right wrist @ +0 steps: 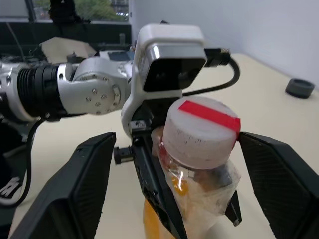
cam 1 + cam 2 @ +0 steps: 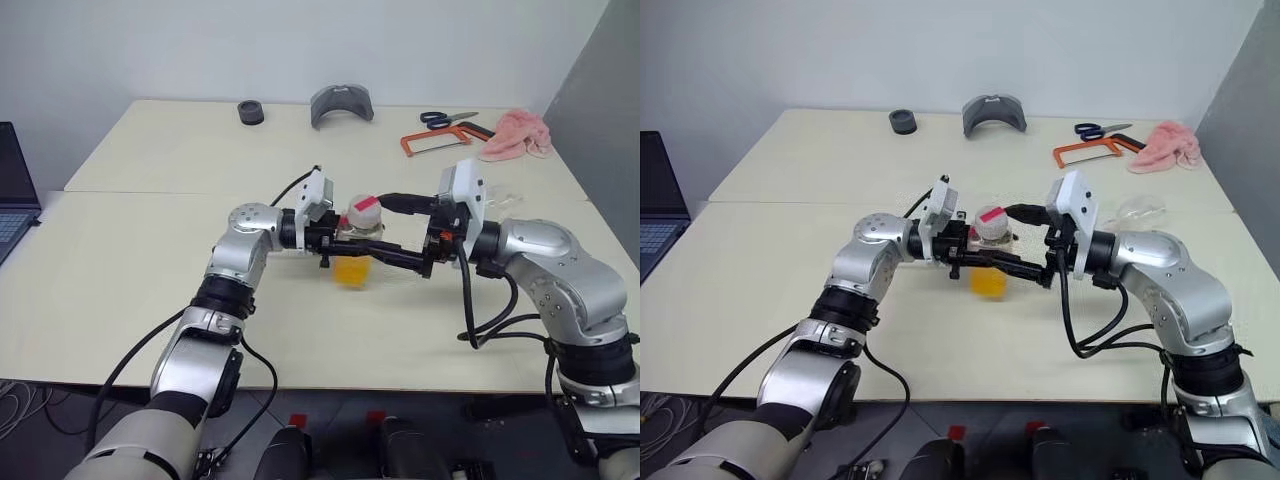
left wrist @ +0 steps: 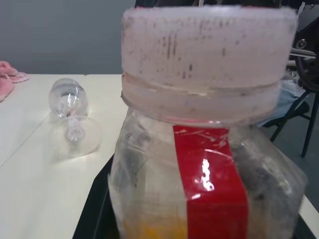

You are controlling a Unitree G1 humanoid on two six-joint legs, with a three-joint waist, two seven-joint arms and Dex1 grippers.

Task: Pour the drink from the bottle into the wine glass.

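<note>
The bottle (image 1: 197,149) hangs above the counter (image 2: 150,260), pinched by the left hand (image 2: 975,258) around its body, probably so the cap (image 1: 199,132) is free for unscrewing. The right hand (image 1: 187,184) has its fingers spread either side of that cap, not touching. The drink (image 2: 351,270) sits low in the bottle. The wine glass (image 3: 72,122) lies on its side, well apart, and would need righting before pouring.

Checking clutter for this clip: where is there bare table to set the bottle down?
Bare table runs wide on the left, and along the near edge. The far right corner is crowded: hacksaw, scissors, pink cloth, with the wine glass lying nearby.
</note>
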